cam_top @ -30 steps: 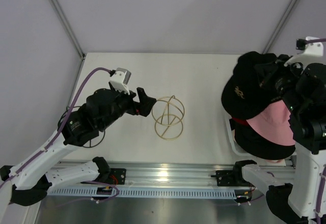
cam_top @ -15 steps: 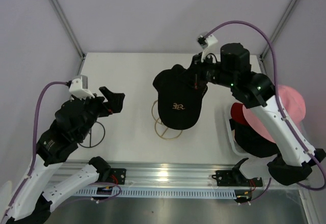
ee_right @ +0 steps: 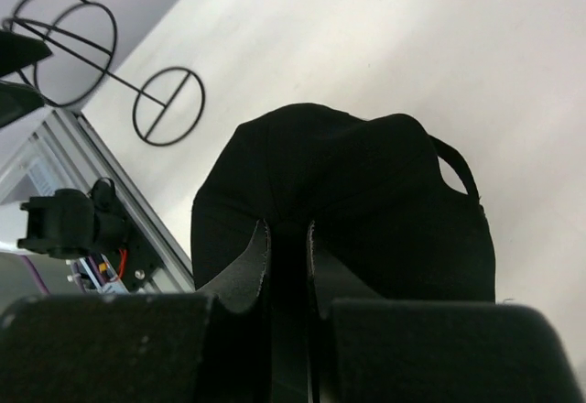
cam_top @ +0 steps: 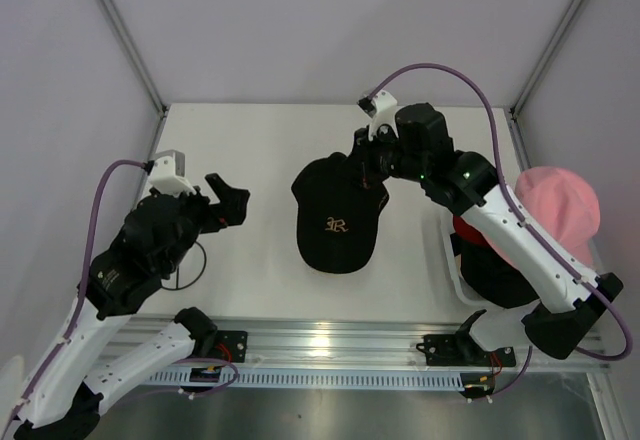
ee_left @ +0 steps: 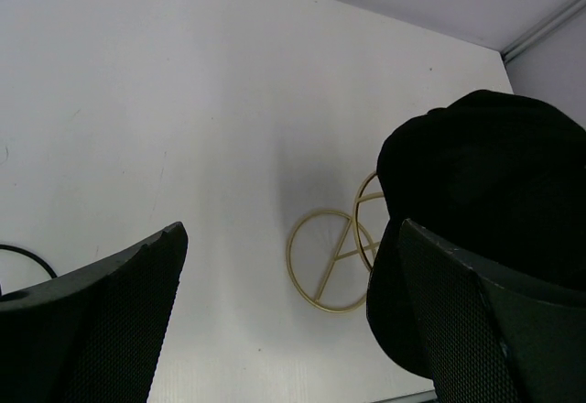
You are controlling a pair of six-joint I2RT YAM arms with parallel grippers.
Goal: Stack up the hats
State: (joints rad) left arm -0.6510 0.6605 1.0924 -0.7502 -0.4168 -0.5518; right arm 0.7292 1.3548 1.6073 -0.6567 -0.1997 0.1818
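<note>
1. Over the middle of the table [cam_top: 250, 140], the black baseball cap [cam_top: 335, 215] hangs from the right gripper [cam_top: 362, 168]. Its peak points toward the near edge and its gold emblem faces up.
2. Beneath it stands the gold wire stand [ee_left: 334, 258], which the overhead view hides almost wholly. I cannot tell whether the crown already rests on the stand or hovers just above it.
3. The right gripper's jaws are pinched nearly together on a fold of fabric at the cap's far edge, by the strap opening.
4. The left gripper [cam_top: 230, 192] sits to the left of the cap, apart from it. Its fingers are spread wide and hold nothing.
5. A black wire stand [ee_right: 101, 71] lies on the table below the left arm.
6. At the right edge the remaining hats are heaped in and over the white basket [cam_top: 449, 260]: a pink hat [cam_top: 560, 205] on top, a red hat [cam_top: 468, 228] and another black hat [cam_top: 495, 285] lower down.
7. The step in hand looks like seating the first hat on the gold stand as the base of the stack.
8. The next move calls for lowering until the crown settles centred, then parting the jaws and lifting clear without dragging the soft fabric askew. After that comes a reach back to the basket.
</note>
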